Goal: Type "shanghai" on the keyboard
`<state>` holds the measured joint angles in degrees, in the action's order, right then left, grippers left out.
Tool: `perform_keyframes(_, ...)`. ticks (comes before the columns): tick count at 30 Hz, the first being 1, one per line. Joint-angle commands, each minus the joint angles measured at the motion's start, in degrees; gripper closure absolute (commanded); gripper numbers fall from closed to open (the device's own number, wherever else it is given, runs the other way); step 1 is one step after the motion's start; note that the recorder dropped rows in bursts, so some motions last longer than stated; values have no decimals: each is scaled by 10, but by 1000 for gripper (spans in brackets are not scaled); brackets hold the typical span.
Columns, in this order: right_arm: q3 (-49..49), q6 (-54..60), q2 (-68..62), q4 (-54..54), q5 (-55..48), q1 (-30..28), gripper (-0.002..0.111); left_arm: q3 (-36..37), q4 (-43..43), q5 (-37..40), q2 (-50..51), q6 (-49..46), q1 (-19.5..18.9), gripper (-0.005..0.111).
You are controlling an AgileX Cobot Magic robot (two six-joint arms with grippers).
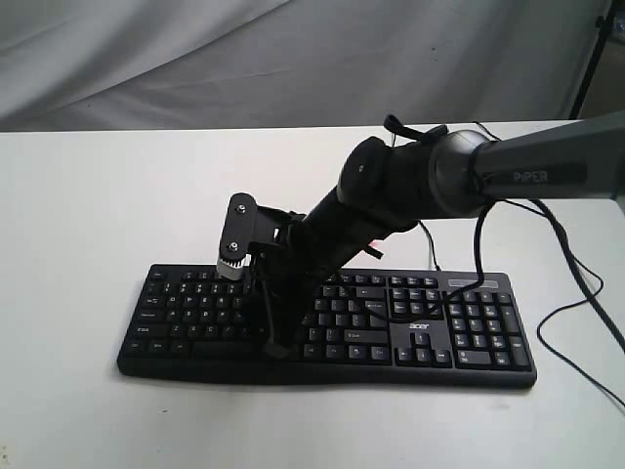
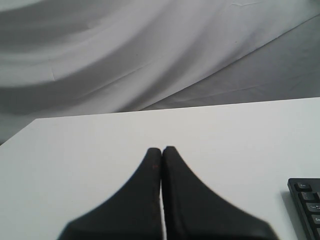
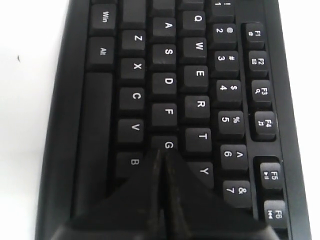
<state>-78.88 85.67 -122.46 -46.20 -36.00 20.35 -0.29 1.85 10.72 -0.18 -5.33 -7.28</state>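
Note:
The black keyboard with white legends and an "acer" logo lies on the white table. My right gripper reaches across from the right and points down onto the left-middle key rows. In the right wrist view the right gripper is shut with nothing between its fingers, and its tips rest at the edge of the G key, between B and Y. My left gripper is shut and empty above bare table, with one keyboard corner at the frame's edge. The left arm is out of the exterior view.
A thin black cable loops off the keyboard's far right side across the table. Grey cloth hangs behind the table, and a dark stand leg stands at the back right.

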Motion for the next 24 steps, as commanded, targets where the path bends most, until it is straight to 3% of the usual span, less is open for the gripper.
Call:
perform_keyframes(1, 1, 4, 1, -5, -2, -4, 108, 3, 0, -2, 2, 2, 2, 106)
perform_keyframes(24, 1, 11, 2, -5, 6, -4, 108, 3, 0, -2, 2, 2, 2, 106)
